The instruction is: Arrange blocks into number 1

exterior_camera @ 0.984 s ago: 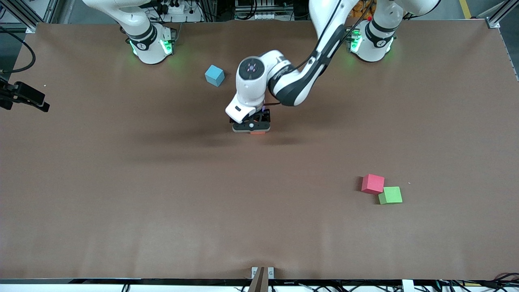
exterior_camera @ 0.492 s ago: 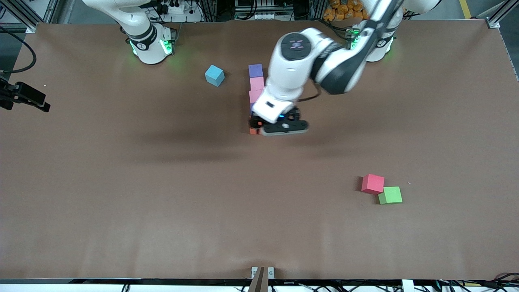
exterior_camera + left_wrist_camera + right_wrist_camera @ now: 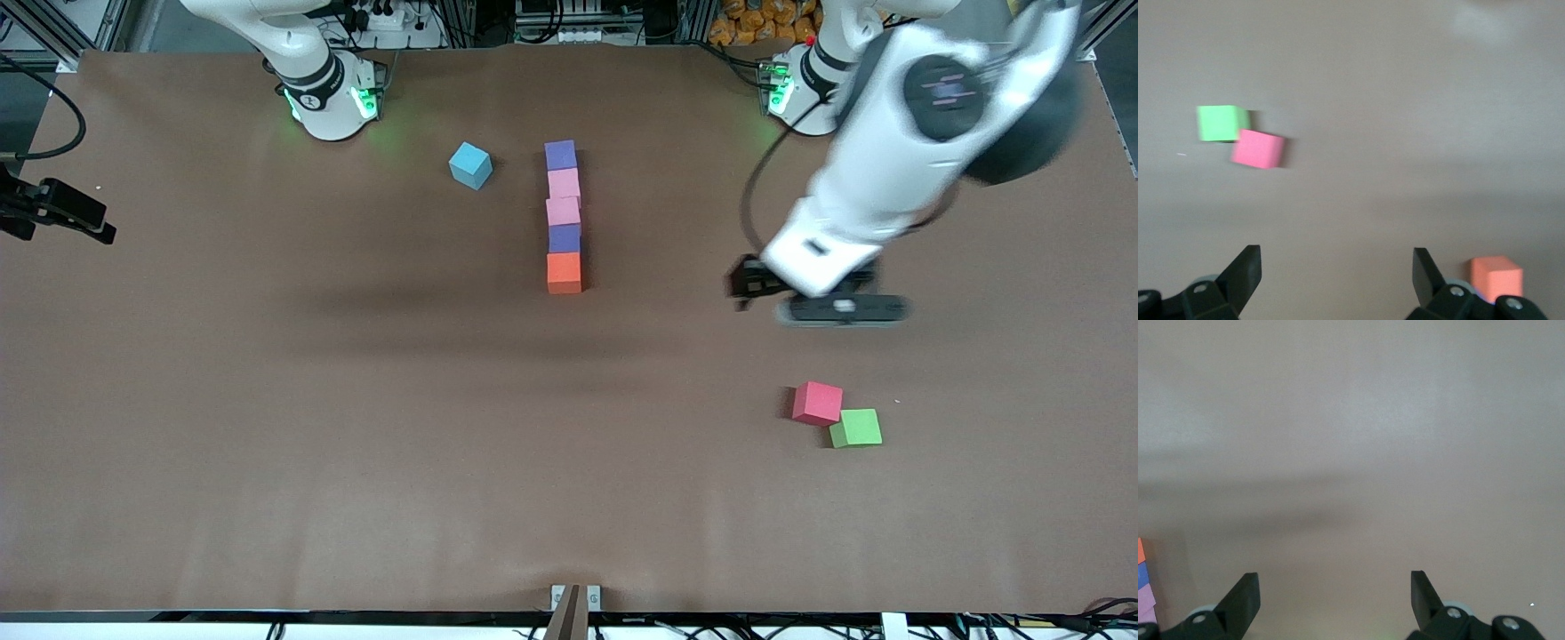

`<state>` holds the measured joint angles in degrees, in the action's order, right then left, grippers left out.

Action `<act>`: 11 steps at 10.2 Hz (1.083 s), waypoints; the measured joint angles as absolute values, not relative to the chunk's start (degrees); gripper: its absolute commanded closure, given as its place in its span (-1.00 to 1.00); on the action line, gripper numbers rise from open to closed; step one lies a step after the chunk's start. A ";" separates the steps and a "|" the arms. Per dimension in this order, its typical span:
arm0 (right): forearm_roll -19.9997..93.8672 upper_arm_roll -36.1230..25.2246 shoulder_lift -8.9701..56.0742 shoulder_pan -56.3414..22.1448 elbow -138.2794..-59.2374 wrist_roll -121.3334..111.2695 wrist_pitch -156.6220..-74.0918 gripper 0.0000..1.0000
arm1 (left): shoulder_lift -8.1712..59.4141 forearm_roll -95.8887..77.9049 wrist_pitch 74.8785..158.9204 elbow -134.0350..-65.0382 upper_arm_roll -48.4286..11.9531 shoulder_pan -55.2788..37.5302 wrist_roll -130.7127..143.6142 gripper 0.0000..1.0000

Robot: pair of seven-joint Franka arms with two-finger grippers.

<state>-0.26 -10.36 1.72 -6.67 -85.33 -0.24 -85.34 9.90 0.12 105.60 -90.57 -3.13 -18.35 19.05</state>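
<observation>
Five blocks lie in a straight touching row on the brown table. From the robots' side toward the front camera they are purple (image 3: 560, 155), light pink (image 3: 564, 183), light pink (image 3: 563, 211), purple (image 3: 564, 237) and orange-red (image 3: 564, 272). My left gripper (image 3: 840, 309) hangs open and empty above bare table, off toward the left arm's end from the row. In the left wrist view the left gripper (image 3: 1337, 267) has wide-apart fingers, with the orange-red block (image 3: 1496, 277) at the edge. My right gripper (image 3: 1335, 587) is open and empty over bare table, the blocks (image 3: 1142, 587) just in view.
A light blue cube (image 3: 470, 165) sits beside the row, toward the right arm's end. A crimson cube (image 3: 817, 402) and a green cube (image 3: 855, 428) touch each other nearer the front camera, below the left gripper. My black right gripper juts over the table edge.
The left gripper has left the orange-red block and swung away toward the left arm's end of the table. The whole row of blocks is now uncovered. The right arm has stayed put.
</observation>
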 measured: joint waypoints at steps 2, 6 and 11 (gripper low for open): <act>-0.26 -10.13 1.72 -6.67 -85.30 -0.24 -85.31 -1.00 | 6.84 0.13 101.64 -90.70 -3.10 -13.08 12.28 -1.00; -0.26 -9.98 1.73 -6.68 -85.26 -0.24 -85.26 -1.00 | 1.76 0.14 96.52 -90.75 -3.21 -6.79 9.82 -1.00; -0.26 -9.96 1.74 -6.67 -85.23 -0.24 -85.24 -1.00 | -1.91 0.14 88.80 -89.46 -3.33 -4.63 8.47 -1.00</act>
